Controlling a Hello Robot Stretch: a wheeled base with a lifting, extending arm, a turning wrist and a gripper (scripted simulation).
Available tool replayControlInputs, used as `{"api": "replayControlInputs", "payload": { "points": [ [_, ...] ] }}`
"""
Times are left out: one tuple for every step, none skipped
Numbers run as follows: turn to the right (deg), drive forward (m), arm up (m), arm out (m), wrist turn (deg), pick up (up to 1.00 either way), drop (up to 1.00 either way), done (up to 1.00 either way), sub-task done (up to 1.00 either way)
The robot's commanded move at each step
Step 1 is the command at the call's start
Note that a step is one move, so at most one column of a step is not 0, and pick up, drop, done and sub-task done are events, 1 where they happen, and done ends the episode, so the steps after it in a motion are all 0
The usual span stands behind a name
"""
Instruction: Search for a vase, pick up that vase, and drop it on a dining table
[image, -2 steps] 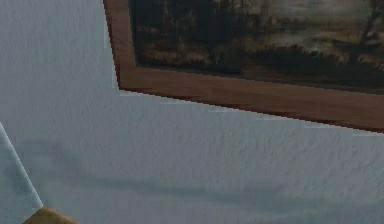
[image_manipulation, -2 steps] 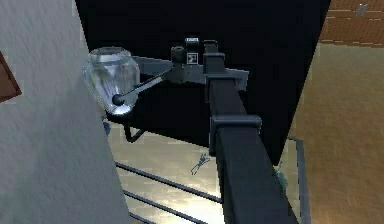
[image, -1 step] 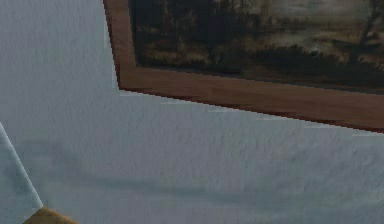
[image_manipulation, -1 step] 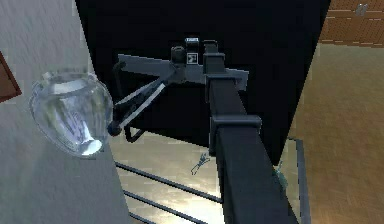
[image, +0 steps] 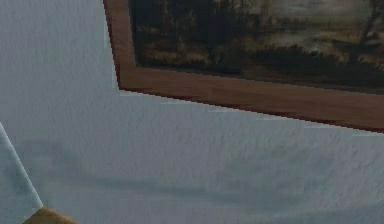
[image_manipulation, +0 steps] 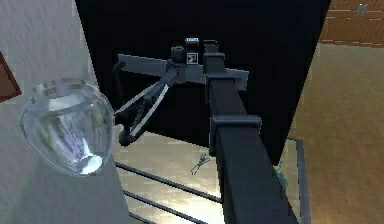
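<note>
A clear glass vase (image_manipulation: 66, 126), rounded and narrowing downward, hangs at the arm side view's left in front of a pale wall, clear of the surface below. My gripper (image_manipulation: 124, 122) holds it: the two thin fingers (image_manipulation: 148, 98) slant down and left from the dark gripper body to the vase's side. The dark square arm (image_manipulation: 240, 150) rises from the bottom edge just right of the middle.
A wood-framed dark landscape painting (image: 250, 50) hangs close ahead on a grey-blue wall. Under the arm is a shiny tabletop (image_manipulation: 170, 160) with thin dark bars and a small metallic object (image_manipulation: 201, 162). A black panel (image_manipulation: 260, 40) stands behind; wooden floor (image_manipulation: 350, 120) lies at the right.
</note>
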Motion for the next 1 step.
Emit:
{"api": "replayControlInputs", "payload": {
  "points": [
    [0.0,0.0,0.0,-0.44,0.0,0.0,0.0,0.0,0.0]
  ]
}}
